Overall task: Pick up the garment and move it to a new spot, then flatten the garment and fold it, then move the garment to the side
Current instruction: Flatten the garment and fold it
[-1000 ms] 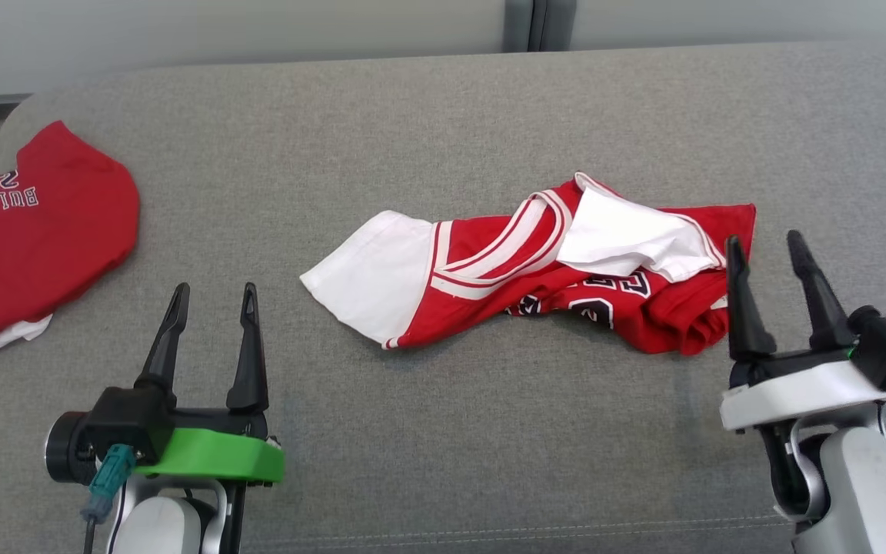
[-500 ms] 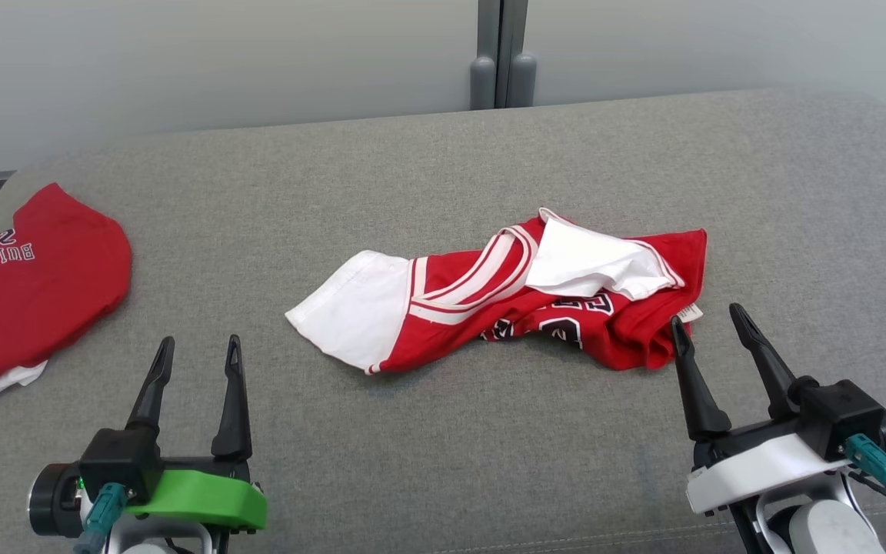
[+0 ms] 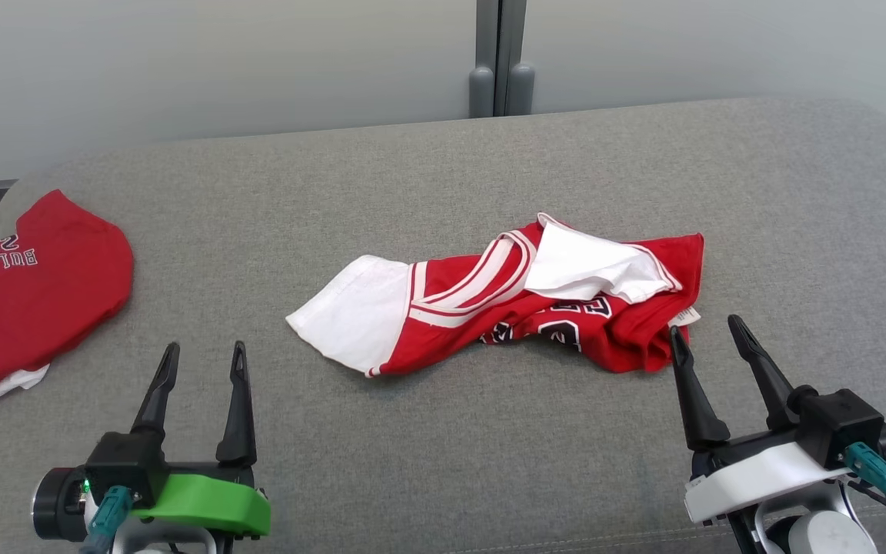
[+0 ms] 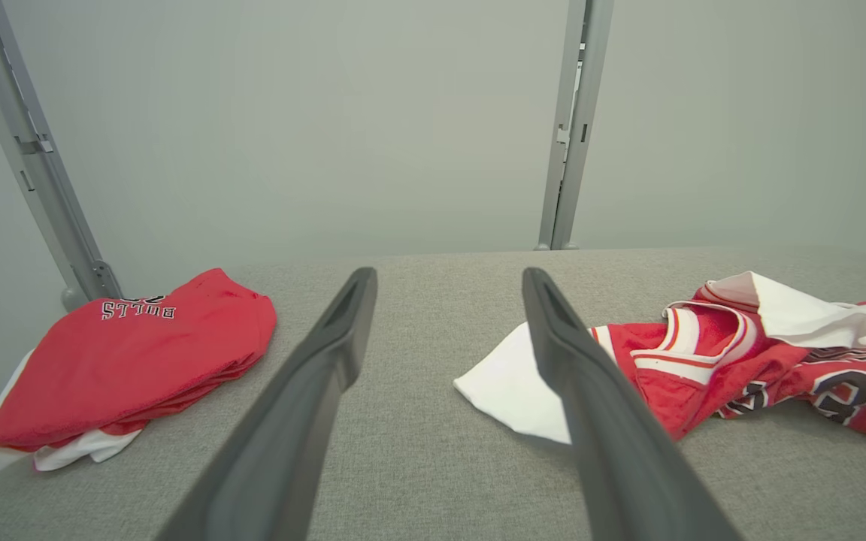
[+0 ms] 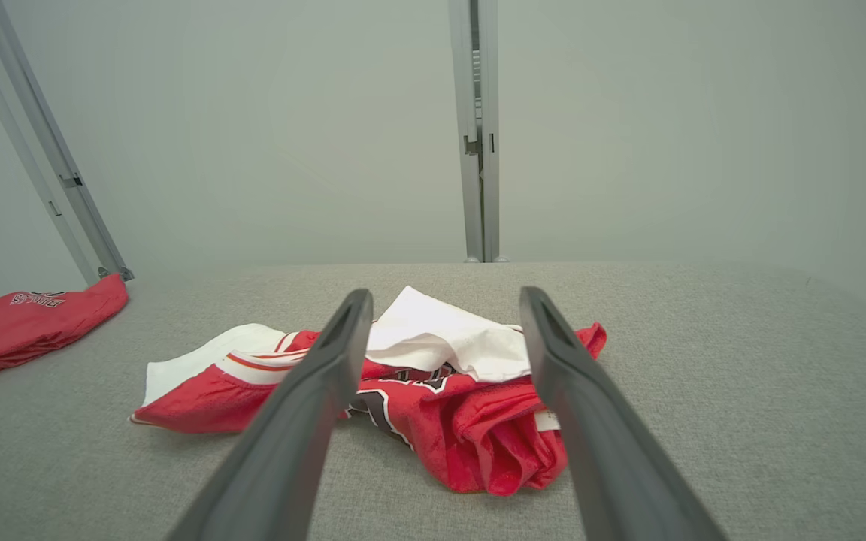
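- Grey woven fabric surface [image 3: 443, 477], broad, rounded at the far corners, backed by pale grey wall panels [image 3: 258, 61] with a grey metal post [image 3: 501, 54] at their seam.
- Crumpled red-and-white basketball jersey [image 3: 489, 308]: lies mid-surface, bunched, white cloth showing at its left end and on top, dark numerals partly lost in the folds. Neither flat nor folded.
- Folded red jersey with white lettering [image 3: 35, 300]: at the surface's left edge, well apart from the crumpled one. It reads as an item already set aside.
- Left gripper [image 3: 204, 348], green-collared: jaws spread, empty, near the front edge, apart from both garments.
- Right gripper [image 3: 704, 325], white-collared: jaws spread, empty, fingertips just beside the crumpled jersey's right end. No contact with it.
- Progress, by judgement: nothing gripped. Pickup, flattening, folding and setting aside all remain.
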Available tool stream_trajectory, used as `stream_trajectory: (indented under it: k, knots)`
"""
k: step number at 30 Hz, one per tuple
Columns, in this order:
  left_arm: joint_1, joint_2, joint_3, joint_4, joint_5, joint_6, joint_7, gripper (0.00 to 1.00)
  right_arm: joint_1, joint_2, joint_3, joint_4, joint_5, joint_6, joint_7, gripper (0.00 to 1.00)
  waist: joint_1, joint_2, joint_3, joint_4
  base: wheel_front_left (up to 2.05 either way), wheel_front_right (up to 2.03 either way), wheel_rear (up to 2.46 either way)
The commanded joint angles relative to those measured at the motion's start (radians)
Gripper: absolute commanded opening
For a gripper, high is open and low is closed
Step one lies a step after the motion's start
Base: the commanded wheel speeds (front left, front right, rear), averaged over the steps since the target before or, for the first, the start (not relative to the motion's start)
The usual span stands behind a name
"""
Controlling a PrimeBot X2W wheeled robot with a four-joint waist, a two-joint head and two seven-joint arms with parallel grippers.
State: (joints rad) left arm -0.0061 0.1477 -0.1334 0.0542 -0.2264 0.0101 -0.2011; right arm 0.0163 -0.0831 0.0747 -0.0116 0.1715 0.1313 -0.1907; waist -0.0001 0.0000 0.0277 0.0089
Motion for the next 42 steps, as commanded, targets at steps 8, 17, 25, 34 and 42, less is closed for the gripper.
stream_trajectory:
  k: [8,17,25,34,42]
  knots:
    - [-0.143,-0.031,-0.139,-0.007,-0.003,-0.082,0.112,1.0,-0.01,0.002,-0.005,-0.017,-0.001,-0.001,0.006,1.0,0.0001,0.0,0.047,-0.028,0.0,0.0,0.0]
    - [-0.332,-0.087,-0.29,0.088,-0.122,-0.125,0.286,1.0,-0.073,0.008,0.017,0.007,0.011,-0.001,-0.017,1.0,0.0001,0.0,0.146,-0.14,0.0,0.0,0.0]
    - [-0.52,-0.094,-0.379,0.236,-0.235,-0.133,0.473,1.0,-0.138,0.021,0.055,0.057,0.038,-0.001,-0.054,1.0,0.0001,0.0,0.252,-0.256,0.0,0.0,0.0]
    - [-0.716,-0.093,-0.354,0.423,-0.306,-0.134,0.545,1.0,-0.194,0.03,0.077,0.098,0.066,-0.001,-0.074,1.0,0.0001,0.0,0.322,-0.329,0.0,0.0,0.0]
    - [-0.816,-0.087,-0.318,0.587,-0.326,-0.117,0.526,1.0,-0.208,0.032,0.081,0.083,0.096,-0.001,-0.075,1.0,0.0001,0.0,0.339,-0.352,0.0,0.0,0.0]
